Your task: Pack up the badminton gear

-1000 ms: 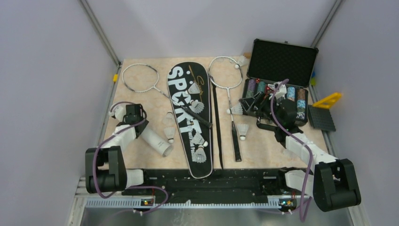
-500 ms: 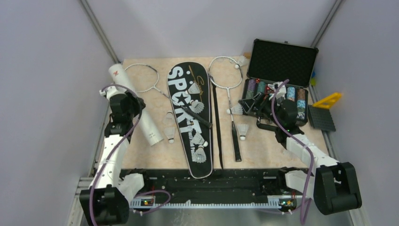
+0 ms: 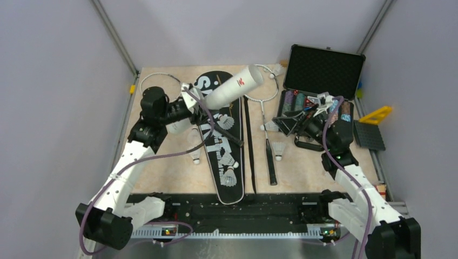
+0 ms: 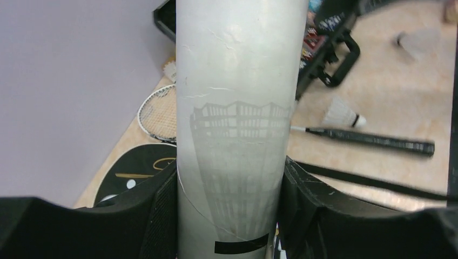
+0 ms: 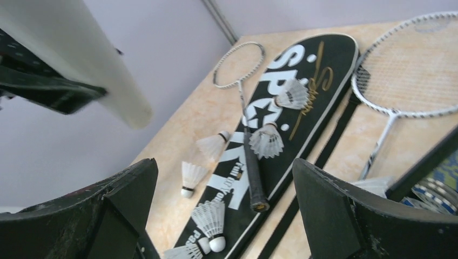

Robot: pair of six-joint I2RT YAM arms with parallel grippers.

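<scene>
White tube (image 4: 232, 108) clamped in left jaws; right wrist view shows right jaws apart.

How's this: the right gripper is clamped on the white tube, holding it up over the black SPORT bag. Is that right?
Not quite: it is the left gripper that is clamped on the white tube, holding it up over the black SPORT bag. The left wrist view shows its fingers pressed on both sides of the tube.

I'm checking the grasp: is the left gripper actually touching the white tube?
Touching. The left wrist view shows the left gripper closed around the white tube, with both fingers pressed flat against its sides and no gap.
</scene>
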